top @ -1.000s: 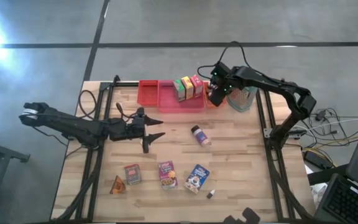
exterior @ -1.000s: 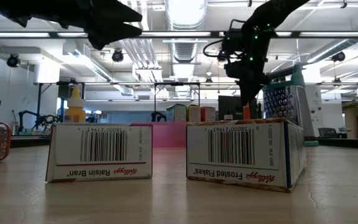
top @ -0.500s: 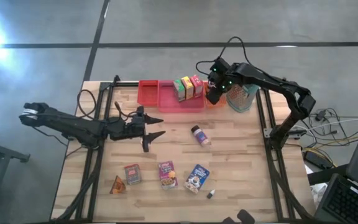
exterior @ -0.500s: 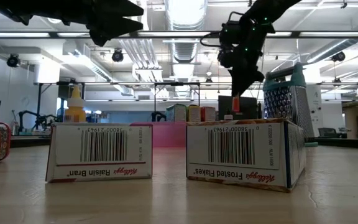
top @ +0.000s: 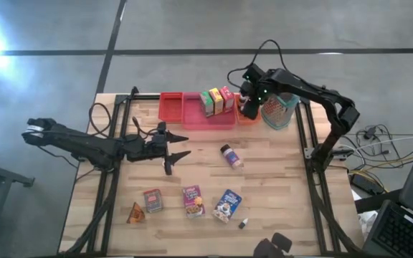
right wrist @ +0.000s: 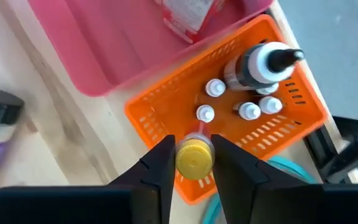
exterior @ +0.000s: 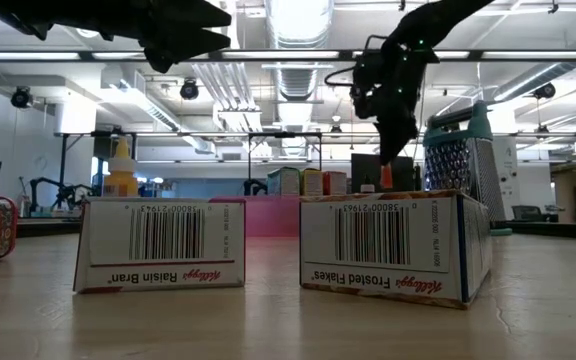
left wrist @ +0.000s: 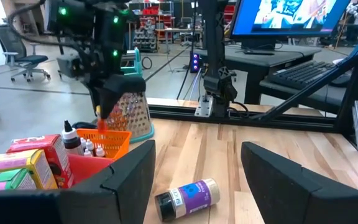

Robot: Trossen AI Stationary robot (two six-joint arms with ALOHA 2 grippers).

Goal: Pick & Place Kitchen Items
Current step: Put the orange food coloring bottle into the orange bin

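The right gripper (right wrist: 194, 163) hangs over the orange basket (right wrist: 166, 102) at the table's 1 o'clock edge, its fingers clamped on a small yellow-capped bottle (right wrist: 195, 157). Four tiny white-capped bottles (right wrist: 206, 114) and a taller dark-collared bottle (right wrist: 258, 65) stand in the basket below, with a box grater (top: 279, 111) just beside it at 3 o'clock. The left gripper (top: 178, 146) waits at the table's 9 o'clock side, jaws parted and holding nothing. Near centre, a purple-labelled jar (top: 230, 155) lies on its side. Toward 6 o'clock lie two small cereal boxes, their barcoded ends reading Kellogg's "Raisin Bran" (exterior: 160, 256) and "Frosted Flakes" (exterior: 380, 245).
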